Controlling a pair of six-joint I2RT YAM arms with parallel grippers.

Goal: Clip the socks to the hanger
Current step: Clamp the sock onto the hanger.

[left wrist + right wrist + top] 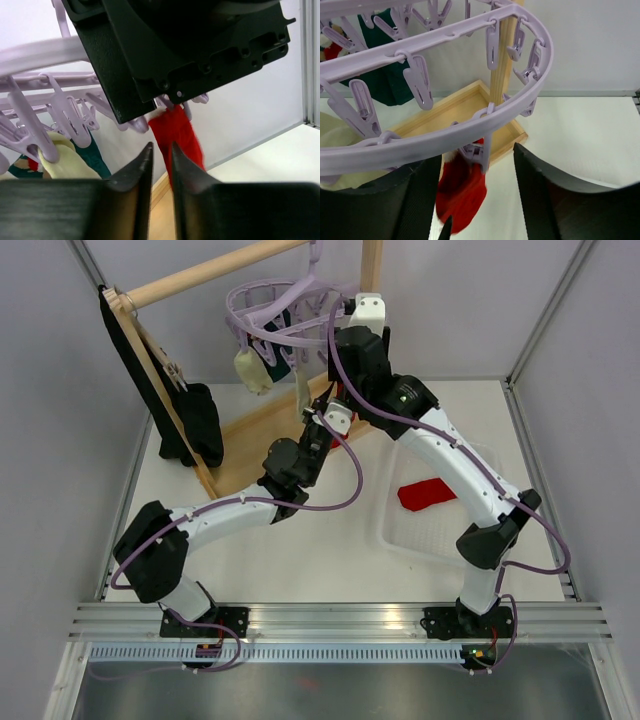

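I count 4 socks already up on the hanger (262, 298): a cream sock (62, 162), a teal sock (384, 82), a second cream one (331, 50), and a red sock (176, 131) hanging from a clip (479, 154) on the outer ring.

The right end effector (476, 155) is wide open. Its fingers straddle that clip and the ring with clear space on both sides, and they have hold of nothing. The left end effector (161, 150) sits just in front of and below the hanging red sock. It is all but closed, with only a thin slit between the fingers and nothing in it.

From above I can see 1 more red sock (428, 493) lying in the clear tray (470, 540) on the desk (330, 560), well apart from the hanger.

My read is that most of the work is finished. The freshly hung red sock looks held by its clip alone. What is left, as far as I can see, is that single sock in the tray.
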